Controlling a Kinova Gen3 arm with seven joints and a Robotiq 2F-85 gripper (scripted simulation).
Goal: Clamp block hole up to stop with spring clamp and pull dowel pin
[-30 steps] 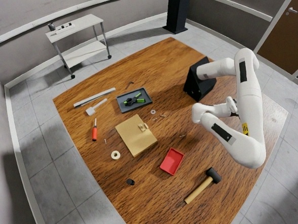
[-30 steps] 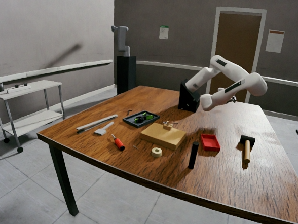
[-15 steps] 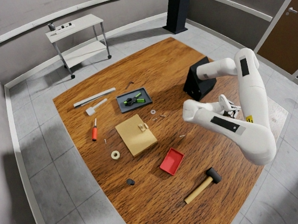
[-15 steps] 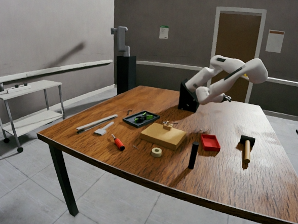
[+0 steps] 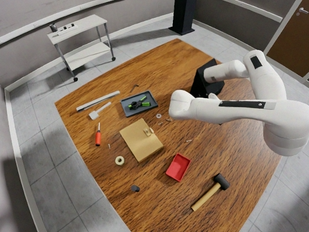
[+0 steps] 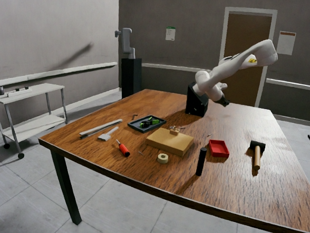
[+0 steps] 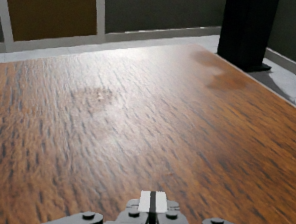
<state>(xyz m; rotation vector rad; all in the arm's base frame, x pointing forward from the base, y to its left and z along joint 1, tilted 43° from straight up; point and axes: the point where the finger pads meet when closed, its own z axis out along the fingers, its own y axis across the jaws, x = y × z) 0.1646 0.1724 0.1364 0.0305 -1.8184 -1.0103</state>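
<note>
Far L, off the worktop (image 5: 163, 65) (image 6: 232, 171) (image 7: 150, 125), a white cart (image 5: 86, 27) (image 6: 42, 90) stands by the wall. Next, on the worktop, a long grey bar (image 5: 98, 101) (image 6: 101, 128) lies near a white brush-like thing (image 5: 93, 115) (image 6: 104, 137). A red screwdriver (image 5: 98, 138) (image 6: 124, 149) lies w/ a tiny screw (image 5: 109, 146) (image 6: 139, 152) near it, then a tape roll (image 5: 116, 161) (image 6: 159, 158).

A bent key (image 5: 135, 85) (image 6: 134, 116) lies just behind the grey tray (image 5: 129, 112) (image 6: 133, 127). The black & green clamp (image 5: 136, 105) (image 6: 149, 122) is in that tray, apart from the block. A black tube (image 5: 135, 188) (image 6: 201, 161) stands up near the worktop's edge.

Mid: the tan board (image 5: 140, 143) (image 6: 168, 141) lies flat. The small wood block (image 5: 148, 133) (image 6: 174, 132) is on it, near the edge on the arm's side. Pin, stop & any loose bit there: too small to tell apart.

To the R, a washer (image 5: 156, 115) lies near 2 small screws (image 5: 160, 123). Then a red tray (image 5: 178, 167) (image 6: 219, 148), & a hammer (image 5: 207, 195) (image 6: 257, 158) w/ a black head.

The white arm (image 5: 236, 110) (image 6: 224, 71) reaches out from its black base (image 5: 198, 76) (image 6: 193, 105). Its tool (image 6: 227, 105) (image 7: 152, 208) is closed w/ nothing in it, up over the worktop, well apart from the block. From the top, the arm hides the tool.

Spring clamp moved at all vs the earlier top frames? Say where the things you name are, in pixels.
No. The spring clamp (image 5: 139, 104) (image 6: 149, 122) lies in the same spot and pose inside the grey tray (image 5: 127, 112) (image 6: 143, 130), as before.
</note>
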